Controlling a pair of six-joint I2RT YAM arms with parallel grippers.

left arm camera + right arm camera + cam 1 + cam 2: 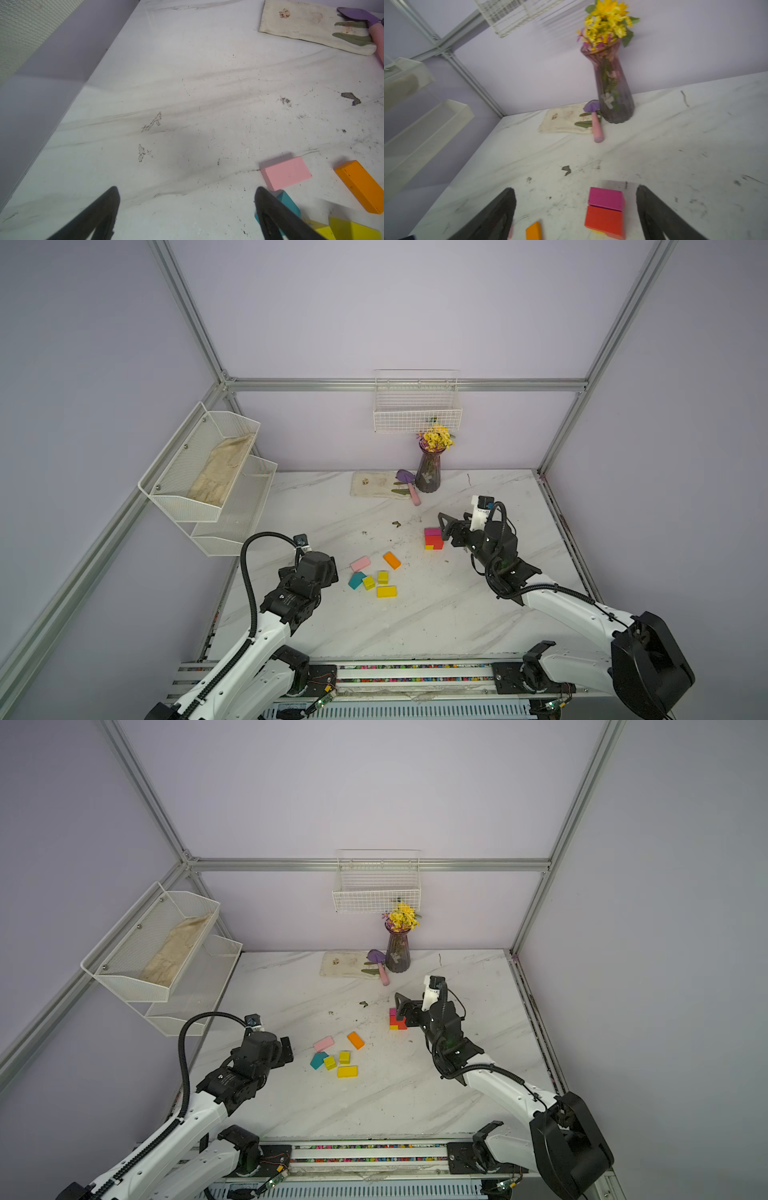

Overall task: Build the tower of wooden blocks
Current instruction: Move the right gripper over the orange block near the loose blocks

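As the tower (433, 539) is part built, right gripper (575, 189) hangs at its top, jaws spread. Left gripper (187, 188), jaws spread & empty, sits nr spare blocks (382, 576), prob. for pickup.

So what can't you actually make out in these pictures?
Tower base: right wrist view, cut off by the bottom edge; in both top views the right end effector covers one side.
Teal piece: left wrist view, partly behind a left end effector finger.
Wire basket contents: both top views, too small.
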